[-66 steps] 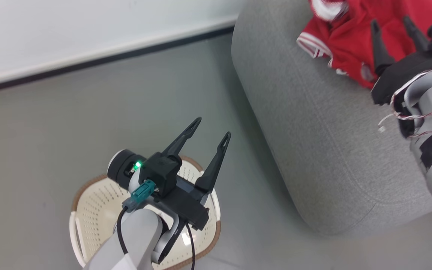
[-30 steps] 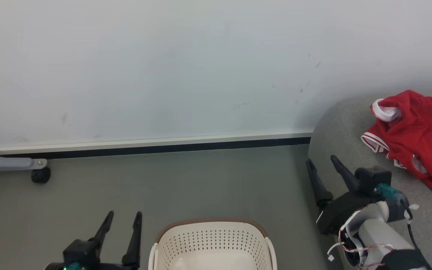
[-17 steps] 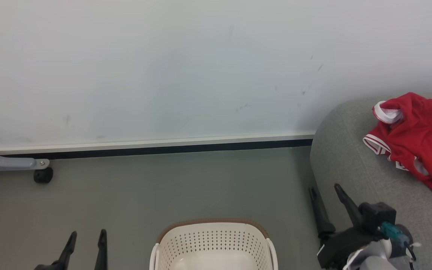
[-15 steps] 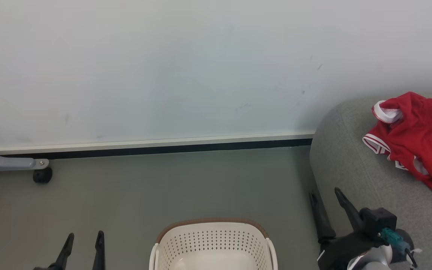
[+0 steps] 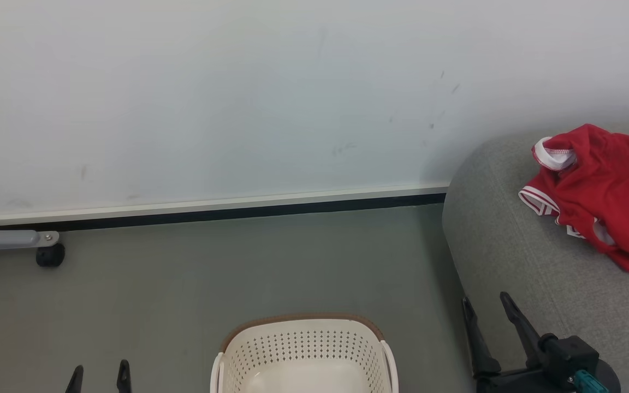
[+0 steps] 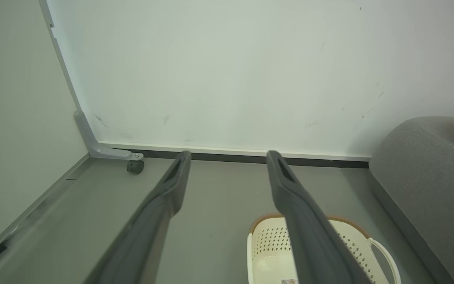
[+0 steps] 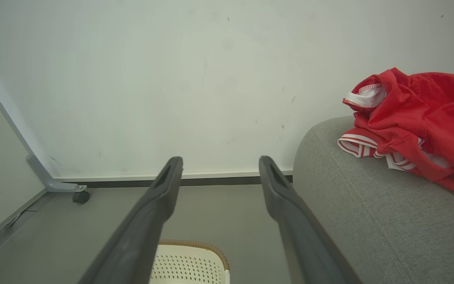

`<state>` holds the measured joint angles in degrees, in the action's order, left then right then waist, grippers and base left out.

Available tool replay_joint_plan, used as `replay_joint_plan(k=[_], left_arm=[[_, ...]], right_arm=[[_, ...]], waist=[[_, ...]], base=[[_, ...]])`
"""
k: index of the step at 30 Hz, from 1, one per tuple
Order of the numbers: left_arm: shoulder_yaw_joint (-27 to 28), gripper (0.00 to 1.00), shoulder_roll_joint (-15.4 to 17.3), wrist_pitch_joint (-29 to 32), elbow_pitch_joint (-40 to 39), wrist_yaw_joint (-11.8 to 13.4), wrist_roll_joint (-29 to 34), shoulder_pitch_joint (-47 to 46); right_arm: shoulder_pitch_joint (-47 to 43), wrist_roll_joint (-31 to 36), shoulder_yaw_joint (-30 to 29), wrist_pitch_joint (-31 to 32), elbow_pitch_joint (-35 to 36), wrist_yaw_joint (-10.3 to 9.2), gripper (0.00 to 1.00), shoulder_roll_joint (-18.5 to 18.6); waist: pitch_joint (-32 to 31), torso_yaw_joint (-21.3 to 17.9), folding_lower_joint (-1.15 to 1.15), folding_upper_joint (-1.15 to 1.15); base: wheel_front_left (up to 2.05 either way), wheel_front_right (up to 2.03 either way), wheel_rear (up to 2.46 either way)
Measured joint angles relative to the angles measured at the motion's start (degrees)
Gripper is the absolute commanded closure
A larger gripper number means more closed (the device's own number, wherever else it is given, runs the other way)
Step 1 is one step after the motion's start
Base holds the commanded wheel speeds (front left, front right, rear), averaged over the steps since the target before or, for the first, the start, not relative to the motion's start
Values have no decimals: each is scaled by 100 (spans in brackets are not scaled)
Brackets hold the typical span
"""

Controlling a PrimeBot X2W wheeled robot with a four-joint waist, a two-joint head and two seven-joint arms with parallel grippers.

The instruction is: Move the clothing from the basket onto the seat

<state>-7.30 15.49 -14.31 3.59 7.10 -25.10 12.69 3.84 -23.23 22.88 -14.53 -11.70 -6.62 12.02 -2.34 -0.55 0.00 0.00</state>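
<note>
The clothing (image 5: 601, 191) lay bunched on the seat (image 5: 511, 262), well apart from the basket (image 5: 303, 318) on the floor (image 5: 238, 262), while both grippers hung with jaws spread and nothing between them.
The head view caught the left gripper (image 5: 101, 367) as two fingertips at the bottom edge and the right gripper (image 5: 485, 297) beside the seat's rounded end, its body cut off below. The right wrist view gave the clearest look at the garment's white striped trim; in the left wrist view just a red-and-white corner reached in at the right edge. That view added one white side handle (image 6: 384, 256) and a small label on the basket's bottom, too small to read. The basket's near half was cut off in every view, so its full contents could not be judged. A grey frame leg with a black caster (image 5: 49, 255) stood by the wall (image 5: 238, 98).
</note>
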Motion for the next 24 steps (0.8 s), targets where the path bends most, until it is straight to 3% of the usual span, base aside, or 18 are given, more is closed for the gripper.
replay_joint_plan(k=[24], left_arm=[[339,0,-314,-1,-337,2,412,62]], right_arm=[[-215,422,-360,-1,591,-52,0,-84]], waist=[[145,-109,1,0]], base=[[0,0,0]])
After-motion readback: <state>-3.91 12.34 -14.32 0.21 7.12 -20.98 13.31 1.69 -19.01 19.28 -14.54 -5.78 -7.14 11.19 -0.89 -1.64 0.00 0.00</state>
